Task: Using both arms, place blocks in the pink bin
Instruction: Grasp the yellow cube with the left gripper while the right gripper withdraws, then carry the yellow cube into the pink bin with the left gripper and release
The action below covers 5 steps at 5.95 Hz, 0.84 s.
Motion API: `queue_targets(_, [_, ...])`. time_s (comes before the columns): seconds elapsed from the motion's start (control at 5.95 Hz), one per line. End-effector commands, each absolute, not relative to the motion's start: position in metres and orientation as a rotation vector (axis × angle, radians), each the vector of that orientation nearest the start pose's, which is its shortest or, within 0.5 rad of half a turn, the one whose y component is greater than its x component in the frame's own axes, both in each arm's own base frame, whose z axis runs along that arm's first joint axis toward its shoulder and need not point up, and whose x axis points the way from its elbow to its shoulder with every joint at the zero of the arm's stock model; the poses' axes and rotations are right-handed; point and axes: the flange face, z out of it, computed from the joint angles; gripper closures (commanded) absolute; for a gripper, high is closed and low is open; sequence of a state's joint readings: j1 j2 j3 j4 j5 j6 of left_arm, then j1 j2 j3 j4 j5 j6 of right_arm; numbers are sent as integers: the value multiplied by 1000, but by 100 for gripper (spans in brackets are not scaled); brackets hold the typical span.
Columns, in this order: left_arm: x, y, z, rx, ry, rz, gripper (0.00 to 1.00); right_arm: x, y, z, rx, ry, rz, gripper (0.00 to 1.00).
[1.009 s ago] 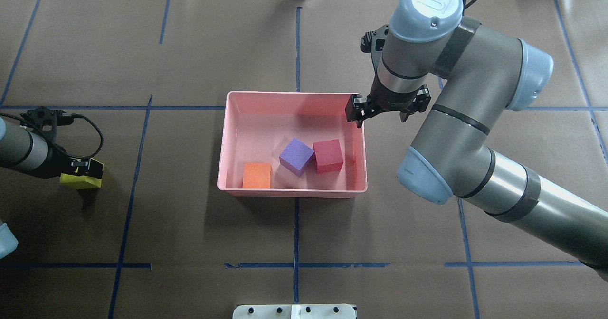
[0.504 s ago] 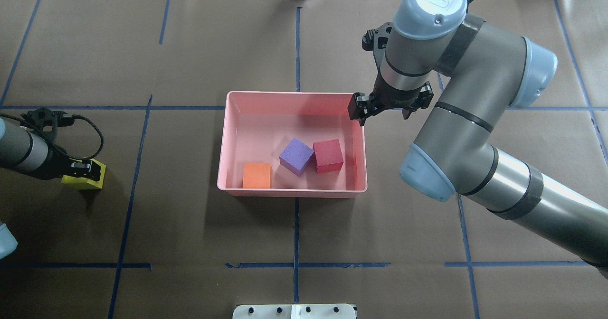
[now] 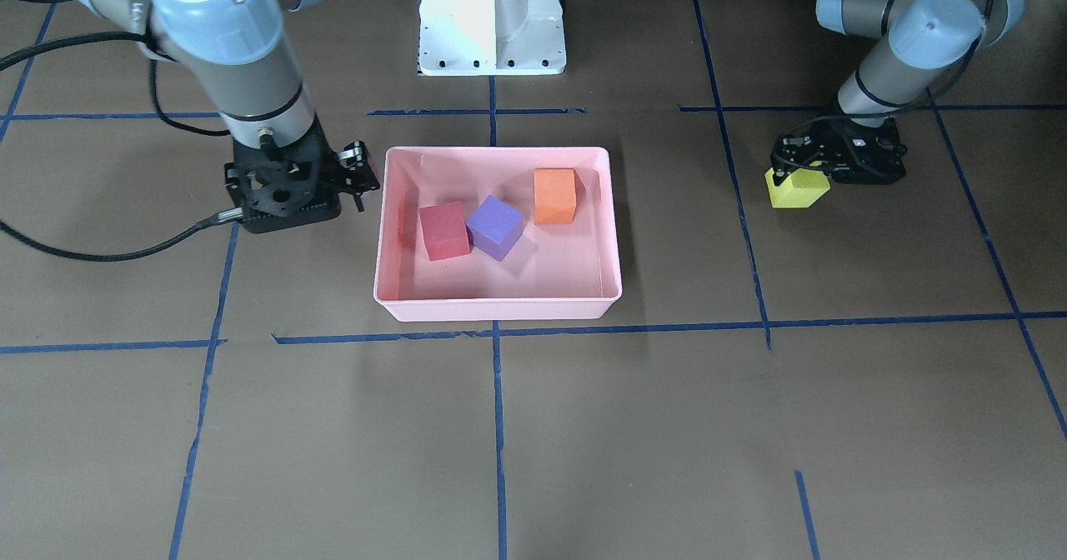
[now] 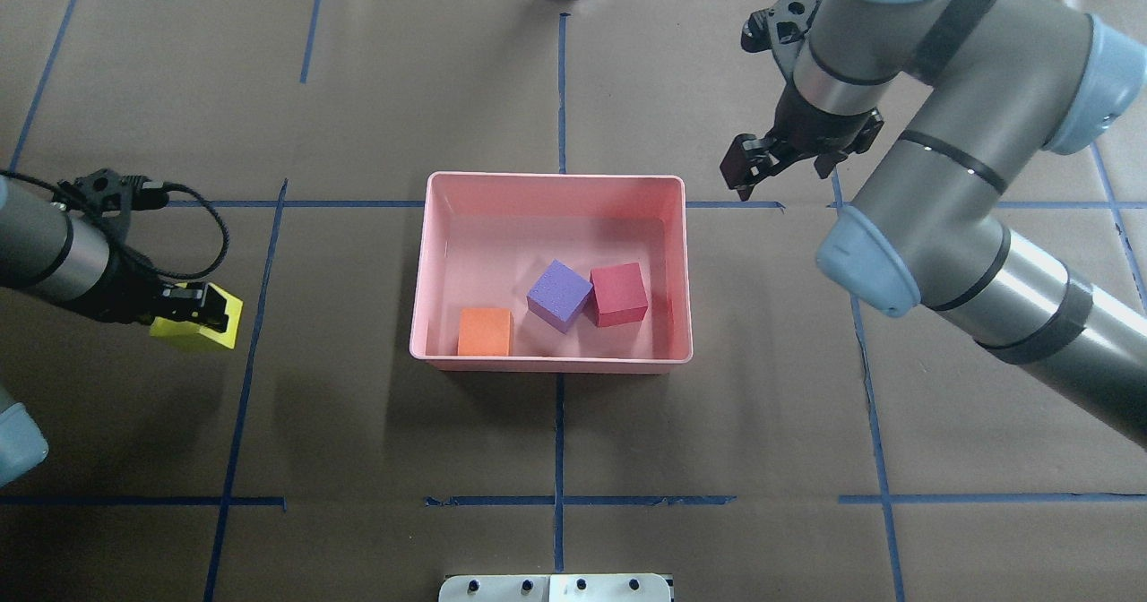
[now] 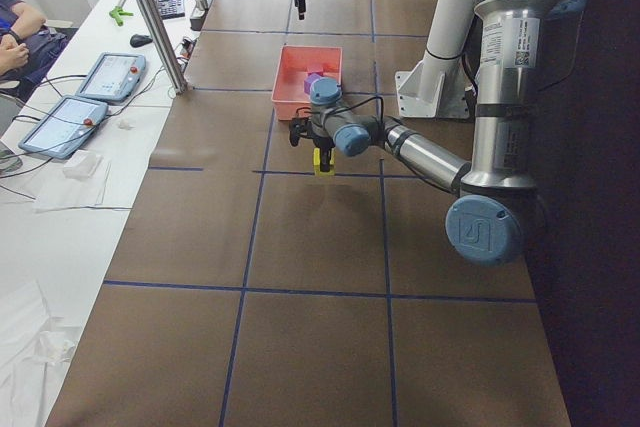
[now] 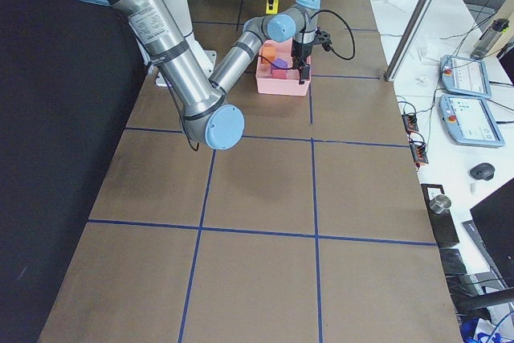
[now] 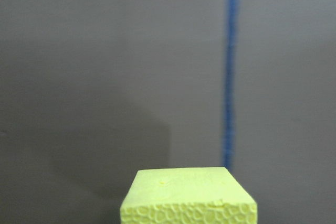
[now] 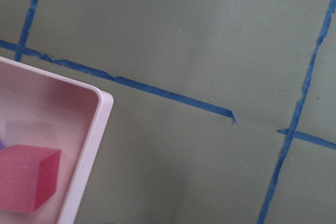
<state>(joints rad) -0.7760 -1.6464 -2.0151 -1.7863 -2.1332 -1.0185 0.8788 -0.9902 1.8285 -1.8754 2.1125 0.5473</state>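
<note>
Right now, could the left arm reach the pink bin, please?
Probably yes: its fingers hold the yellow-green block, only bare table lies before the pink bin, and the right arm is outside it.

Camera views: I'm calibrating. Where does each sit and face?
Front-facing: across table, facing robot; left arm, right arm, white pedestal.
Overhead: behind robot, looking down; both arms.
Exterior left: table's left end; left arm near.
Exterior right: table's right end; right arm near.
Left wrist: faces yellow-green block; robot unseen.
Right wrist: faces pink bin corner, red block; robot unseen.
Shared: front-facing and overhead show the orange block.
</note>
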Motion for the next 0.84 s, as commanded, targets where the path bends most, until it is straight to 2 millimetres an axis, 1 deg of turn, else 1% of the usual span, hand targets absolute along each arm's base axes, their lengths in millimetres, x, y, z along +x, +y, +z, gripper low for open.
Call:
queue_targets(0.0, [341, -439, 244, -35, 900, -107, 47, -254, -561, 303, 137, -745, -382, 0])
queue_targets(0.17, [354, -439, 191, -65, 902, -145, 47, -213, -566, 337, 143, -746, -433, 0])
queue_targets(0.34, [384, -445, 150, -96, 928, -194, 45, -172, -568, 368, 153, -746, -470, 0])
queue_targets(0.5, [411, -462, 112, -64, 930, -231, 4, -141, -566, 389, 166, -749, -491, 0])
queue_targets(0.67, [414, -459, 110, -46, 923, -230, 0, -122, -557, 399, 176, -744, -497, 0])
